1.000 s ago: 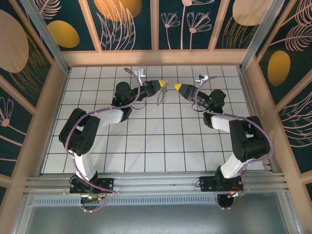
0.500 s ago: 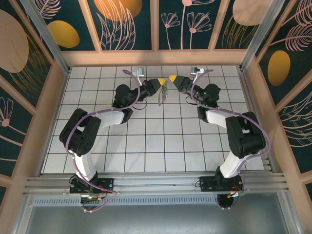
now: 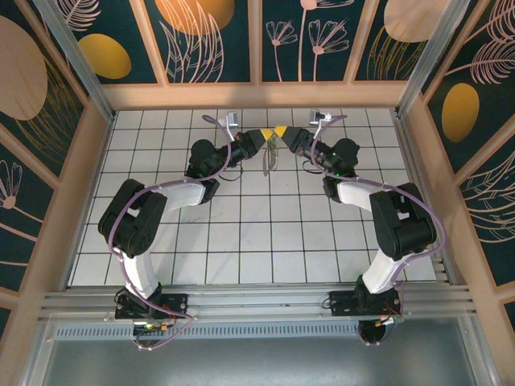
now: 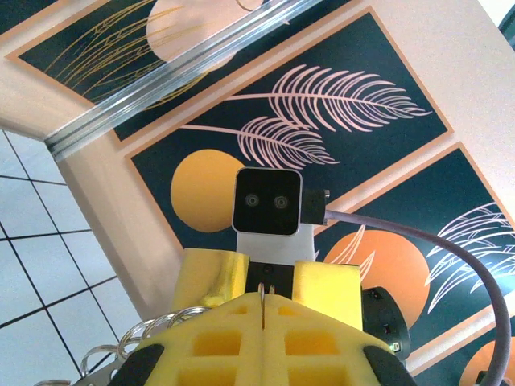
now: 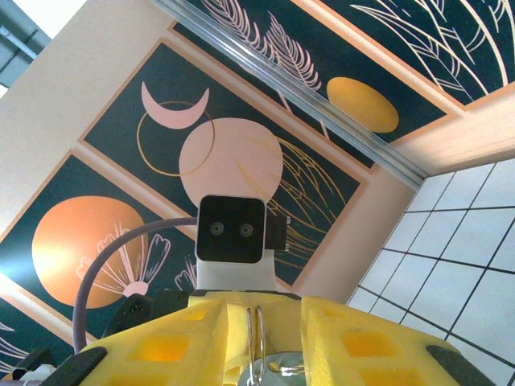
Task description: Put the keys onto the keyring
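Note:
At the back of the table, my left gripper (image 3: 265, 133) and right gripper (image 3: 281, 131) meet tip to tip. The thin pale keyring (image 3: 271, 155) hangs below them. In the left wrist view, my left gripper (image 4: 265, 307) is shut on the keyring's wire edge (image 4: 265, 292), and more silver coils (image 4: 133, 342) show at the lower left. Facing it are the right gripper's yellow fingers (image 4: 211, 277). In the right wrist view, the keyring's wire (image 5: 257, 331) stands upright between the jaws of my right gripper (image 5: 272, 312). A small silver key's rounded head (image 5: 283, 368) sits between those jaws.
The white tiled table (image 3: 257, 241) stretches toward the arm bases. The back wall (image 3: 257, 95) stands just behind both grippers. Purple cables (image 3: 219, 129) loop off both wrists. Each wrist view faces the other arm's camera block (image 5: 231, 229).
My right gripper has swung left and toward the back wall until its tip meets the left gripper's. The left gripper and the hanging keyring have barely moved.

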Robot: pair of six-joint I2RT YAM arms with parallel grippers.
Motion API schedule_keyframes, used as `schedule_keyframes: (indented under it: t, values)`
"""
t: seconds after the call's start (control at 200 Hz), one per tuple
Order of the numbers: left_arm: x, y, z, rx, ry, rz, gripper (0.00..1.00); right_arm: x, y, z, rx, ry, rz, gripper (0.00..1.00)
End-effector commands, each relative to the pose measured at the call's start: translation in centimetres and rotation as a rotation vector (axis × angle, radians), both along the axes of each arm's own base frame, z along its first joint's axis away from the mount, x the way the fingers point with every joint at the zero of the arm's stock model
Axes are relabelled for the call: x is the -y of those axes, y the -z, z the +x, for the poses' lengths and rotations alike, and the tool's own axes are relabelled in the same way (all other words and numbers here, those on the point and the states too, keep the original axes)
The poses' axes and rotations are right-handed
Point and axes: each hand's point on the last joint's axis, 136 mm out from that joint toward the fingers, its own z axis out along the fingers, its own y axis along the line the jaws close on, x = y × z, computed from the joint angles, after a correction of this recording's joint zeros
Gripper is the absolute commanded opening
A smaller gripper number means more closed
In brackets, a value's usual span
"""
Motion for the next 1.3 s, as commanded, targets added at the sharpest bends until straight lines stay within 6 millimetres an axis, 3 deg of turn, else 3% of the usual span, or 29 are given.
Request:
schedule_keyframes:
  t: [0.0, 0.235, 0.536, 0.811, 1.016, 1.076, 1.111, 1.296]
  values:
    - [-0.2, -2.3, -0.8, 0.067, 0.003, -0.04, 0.0, -0.6, -0.7, 0.2, 0.032, -0.013, 0.007, 0.29]
    - [-0.1, -2.1, -0.8, 0.07, 0.005, -0.03, 0.0, -0.9, -0.2, 0.5, 0.024, -0.018, -0.002, 0.17]
    - [0.1, -1.6, -0.6, 0.074, -0.012, 0.006, 0.0, -1.6, 0.3, 0.3, 0.023, -0.04, -0.033, 0.17]
    - [0.1, -1.5, -0.3, 0.075, -0.023, 0.017, 0.0, -1.5, 1.3, 0.1, 0.011, -0.032, -0.064, 0.0]
    - [0.1, -1.5, -0.1, 0.079, -0.034, 0.028, 0.0, -1.2, 1.8, -0.2, 0.004, -0.031, -0.077, 0.0]
    - [0.0, -1.5, -0.1, 0.081, -0.04, 0.033, 0.0, -1.1, 1.8, -0.4, -0.001, -0.028, -0.078, 0.19]
    - [0.0, -1.5, -0.1, 0.082, -0.041, 0.035, 0.0, -1.0, 2.0, -0.4, -0.004, -0.026, -0.08, 0.24]
    - [0.0, -1.5, 0.0, 0.082, -0.045, 0.04, 0.0, -0.6, 2.3, -0.8, -0.008, -0.016, -0.085, 0.22]
